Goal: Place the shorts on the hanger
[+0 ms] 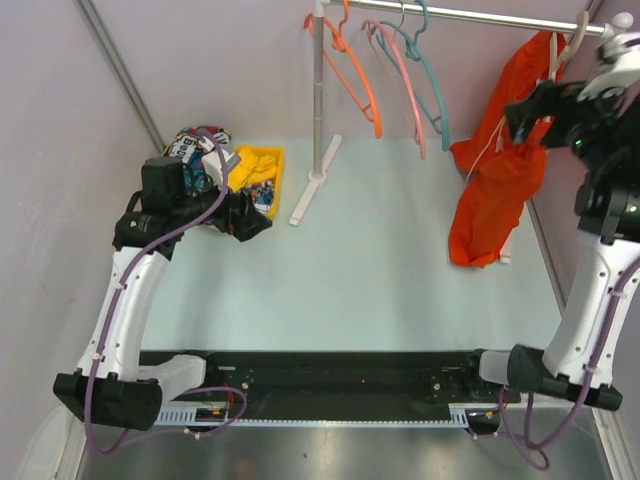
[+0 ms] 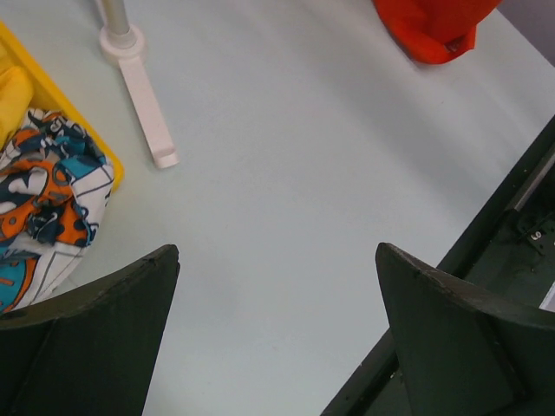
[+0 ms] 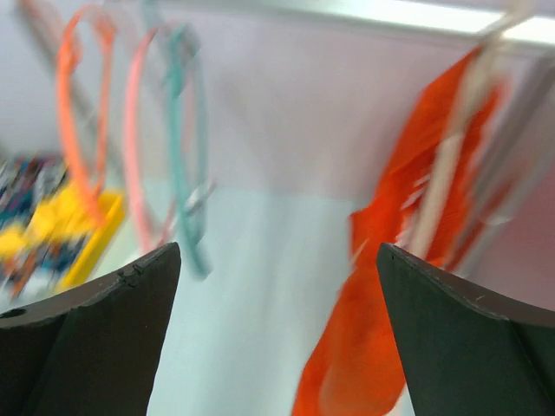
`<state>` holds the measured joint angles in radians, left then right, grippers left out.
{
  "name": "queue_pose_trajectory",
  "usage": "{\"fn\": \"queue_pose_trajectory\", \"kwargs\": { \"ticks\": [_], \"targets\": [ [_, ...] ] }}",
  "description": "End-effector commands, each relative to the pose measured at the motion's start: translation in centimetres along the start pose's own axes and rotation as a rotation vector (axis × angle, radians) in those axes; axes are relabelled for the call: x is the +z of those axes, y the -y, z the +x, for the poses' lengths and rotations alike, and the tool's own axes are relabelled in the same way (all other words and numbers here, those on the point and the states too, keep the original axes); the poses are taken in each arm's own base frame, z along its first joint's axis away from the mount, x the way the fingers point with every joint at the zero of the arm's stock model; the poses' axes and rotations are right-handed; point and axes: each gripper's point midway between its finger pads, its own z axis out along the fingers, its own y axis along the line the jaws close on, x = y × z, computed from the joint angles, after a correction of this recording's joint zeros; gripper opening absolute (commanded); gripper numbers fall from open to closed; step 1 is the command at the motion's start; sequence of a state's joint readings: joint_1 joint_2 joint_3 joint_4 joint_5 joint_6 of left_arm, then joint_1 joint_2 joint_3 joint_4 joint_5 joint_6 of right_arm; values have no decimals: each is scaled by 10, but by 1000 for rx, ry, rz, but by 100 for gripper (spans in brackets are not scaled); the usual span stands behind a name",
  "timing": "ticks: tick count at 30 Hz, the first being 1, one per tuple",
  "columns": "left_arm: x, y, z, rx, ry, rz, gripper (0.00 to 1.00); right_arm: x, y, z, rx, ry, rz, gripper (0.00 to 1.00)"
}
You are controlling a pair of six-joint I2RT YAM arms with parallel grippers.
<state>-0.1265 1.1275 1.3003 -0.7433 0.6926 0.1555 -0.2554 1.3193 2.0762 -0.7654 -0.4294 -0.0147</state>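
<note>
The orange-red shorts (image 1: 495, 190) hang from the rail at the far right, their lower end down on the table. The beige hanger (image 1: 577, 35) shows at their top, hooked near the rail's end. My right gripper (image 1: 520, 115) is raised just right of the shorts' upper part, open and empty. Its wrist view is blurred, with the shorts (image 3: 373, 347) and the hanger (image 3: 451, 147) ahead between the open jaws (image 3: 277, 251). My left gripper (image 1: 255, 215) is open and empty above the table by the yellow bin. Its wrist view (image 2: 277, 251) shows the shorts' hem (image 2: 434, 26) far off.
The rail (image 1: 480, 15) also carries an orange hanger (image 1: 355, 80), a pink one (image 1: 405, 80) and a teal one (image 1: 435, 85). The stand's pole (image 1: 318, 90) and white foot (image 2: 143, 95) stand at the back. A yellow bin (image 1: 262, 170) holds garments, with a comic-print one (image 2: 52, 191) among them.
</note>
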Motion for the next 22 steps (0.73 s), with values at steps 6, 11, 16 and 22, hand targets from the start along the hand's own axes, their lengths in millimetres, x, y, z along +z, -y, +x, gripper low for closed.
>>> {"fn": "queue_pose_trajectory", "kwargs": {
  "ticks": [6, 11, 16, 22],
  "targets": [
    [-23, -18, 35, -45, -75, -148, 100, -37, -127, 165, -64, -364, -424, 100],
    [-35, -29, 73, -7, -137, -258, 100, -67, -134, 219, -81, -477, -479, 100],
    [-45, -25, 97, 27, -156, -291, 100, -89, -132, 240, -118, -483, -488, 100],
    [-54, -27, 95, 72, -130, -337, 100, -100, -132, 243, -142, -459, -498, 100]
  ]
}}
